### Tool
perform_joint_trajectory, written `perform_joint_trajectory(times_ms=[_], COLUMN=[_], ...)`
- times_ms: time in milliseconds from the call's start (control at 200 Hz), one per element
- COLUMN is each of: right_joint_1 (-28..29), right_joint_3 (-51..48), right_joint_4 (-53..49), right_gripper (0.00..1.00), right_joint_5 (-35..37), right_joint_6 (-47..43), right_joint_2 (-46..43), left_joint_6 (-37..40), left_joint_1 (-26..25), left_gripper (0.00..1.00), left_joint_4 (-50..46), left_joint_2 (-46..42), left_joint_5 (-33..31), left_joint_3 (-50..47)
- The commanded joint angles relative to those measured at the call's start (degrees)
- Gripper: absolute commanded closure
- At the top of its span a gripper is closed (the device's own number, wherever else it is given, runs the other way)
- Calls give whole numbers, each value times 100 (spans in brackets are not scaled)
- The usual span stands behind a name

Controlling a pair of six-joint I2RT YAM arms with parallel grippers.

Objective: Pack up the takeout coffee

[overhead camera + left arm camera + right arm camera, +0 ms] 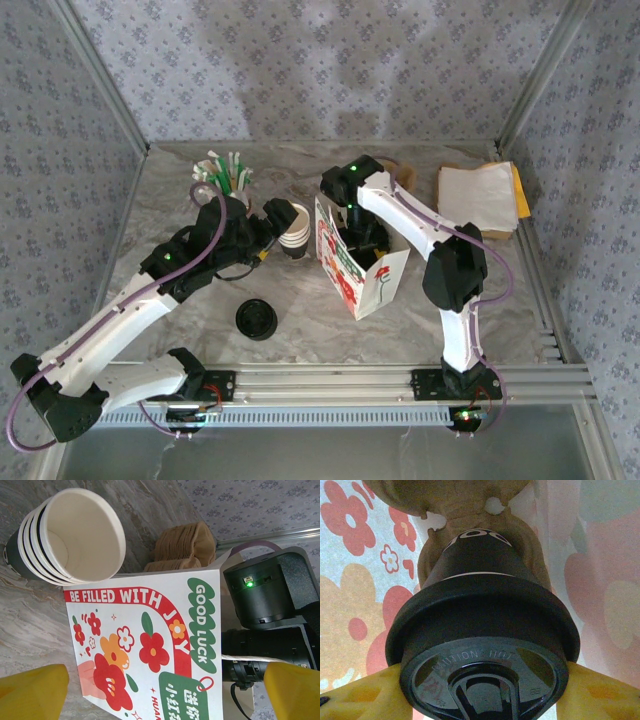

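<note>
I'm reaching my R gripper (356, 238) down into the bag (372, 285), which is standing open at mid-table w/ its printed side facing near-left. In the R wrist view the R gripper (480, 700) is clamping the coffee (480, 605) by its black lid. One yellow finger (360, 700) is pressing the lid's left edge and the other its right, w/ no gap showing on either side. The coffee is sitting inside the bag (350, 580), whose flowered paper is glowing on both sides. The cup's dark lower end is meeting a tan pulp holder (465, 505). Can't tell whether it's fully seated there.

My L gripper (262, 232) is hovering left of the bag, spread wide and gripping nothing. In the L wrist view its yellow fingers (32, 692) are showing at the two bottom corners, w/ the bag (145, 645) lying beyond them. The cup stack (292, 228), nested and lidless, is sitting just left of the bag, right in front of this gripper, its open mouth (75, 535) facing the L wrist cam.

A loose lid (257, 319) is lying flat on the table (450, 300), nearer than the L gripper and apart from the bag. Straws (225, 170) are standing in a cup at far left. Napkins (478, 195) are lying at far right. Brown sleeves (185, 545) are lying just behind the bag.
</note>
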Motion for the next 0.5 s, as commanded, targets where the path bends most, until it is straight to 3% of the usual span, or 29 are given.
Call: perform_joint_trajectory(times_ms=[0, 495], right_joint_1=[-9, -2], right_joint_3=[-179, -21], right_joint_4=[-456, -544], right_gripper=[47, 46], right_joint_5=[-27, 80], right_joint_6=[-100, -91], right_joint_2=[147, 113], left_joint_6=[71, 69], left_joint_1=[29, 25], left_gripper=[0, 0], left_joint_4=[-134, -147], left_joint_2=[-25, -34], left_joint_5=[39, 37], left_joint_3=[234, 233])
